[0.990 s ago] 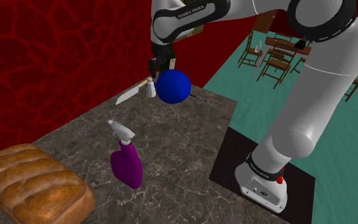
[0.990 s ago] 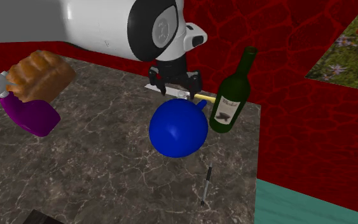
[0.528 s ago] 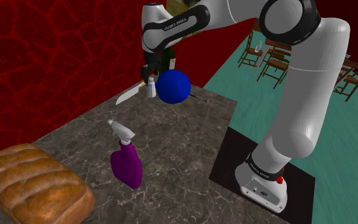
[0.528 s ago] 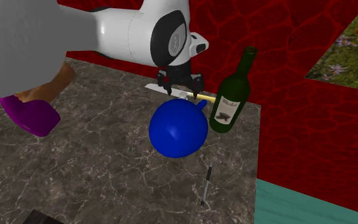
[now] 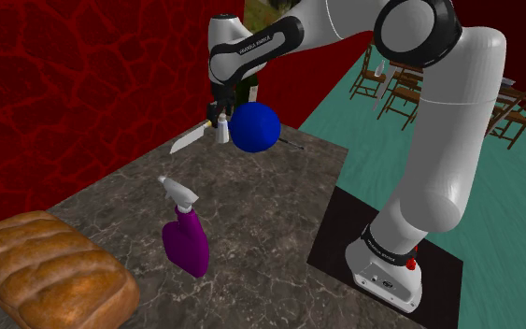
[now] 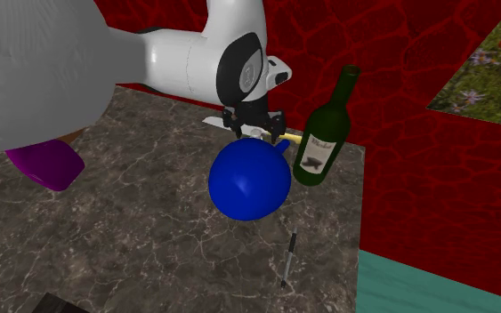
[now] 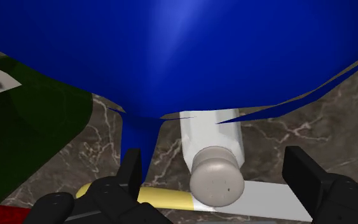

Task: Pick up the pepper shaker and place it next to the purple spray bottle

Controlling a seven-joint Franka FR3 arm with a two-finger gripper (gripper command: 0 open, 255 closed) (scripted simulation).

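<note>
the task is only beginning: the hand point(image 7: 214, 167) is hovering open over the shaker point(image 7: 210, 137), with its fingers point(image 7: 131, 173) standing either side and not touching it. the shaker is sitting upright on the bench point(image 5: 279, 215), just beside the ball point(image 5: 255, 127) and near a knife point(image 7: 165, 197), well apart from the spray bottle point(image 5: 187, 236). grasping, lifting and carrying are all waiting. the shaker is showing a plain white body and a rounded grey speckled cap. the ball is looking smooth and glossy blue, the bench dark veined stone.
</note>
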